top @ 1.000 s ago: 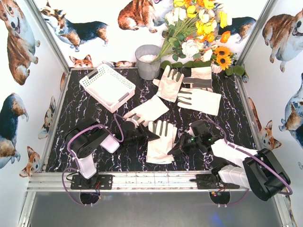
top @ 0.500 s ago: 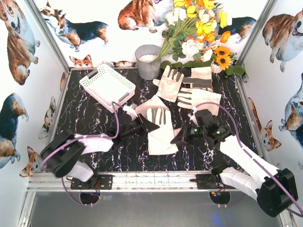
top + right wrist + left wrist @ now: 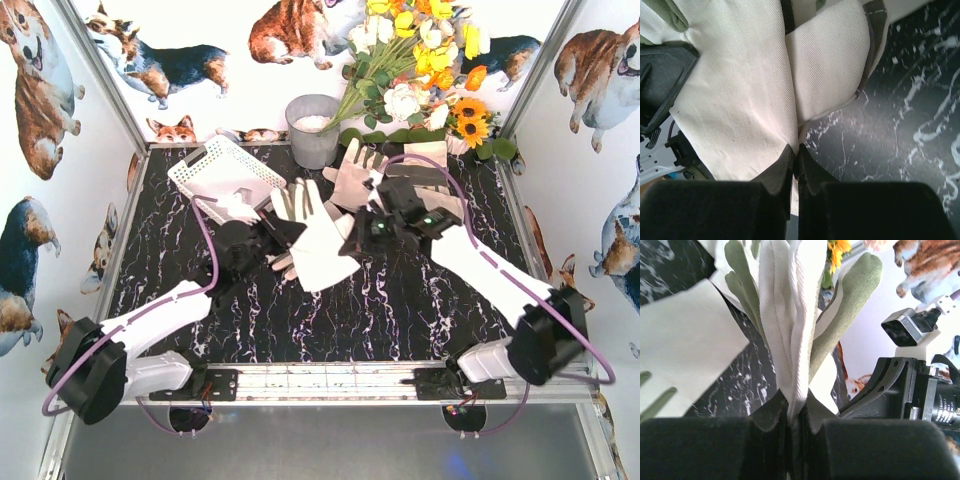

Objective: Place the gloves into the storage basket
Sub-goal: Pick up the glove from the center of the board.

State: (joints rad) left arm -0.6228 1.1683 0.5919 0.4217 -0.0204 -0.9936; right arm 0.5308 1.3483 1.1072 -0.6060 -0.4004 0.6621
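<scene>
The held glove [image 3: 315, 240] hangs above the table [image 3: 380, 300] just right of the basket [image 3: 225, 172], its near-left edge beside the basket's right corner, grey-patched fingers pointing toward the back-left. A second ago it lay flat near the middle front of the table; since then it has been carried back and to the left, and it no longer rests on the surface. The left claw [image 3: 280, 232] is clamped on the glove's left edge, its pads pressed together with cream fabric bunched between them in the left wrist view. The right claw [image 3: 350, 238] is likewise pinched tight on the opposite edge. Both arms, already reaching over the table a second ago, now stretch somewhat farther toward the back. A second glove [image 3: 283, 266] lies partly under the held one, its fingers and part of its cuff showing. Three more gloves [image 3: 352, 168] remain at the back, partly behind the right arm, near the bucket [image 3: 312, 130]. The basket sits where it was.
</scene>
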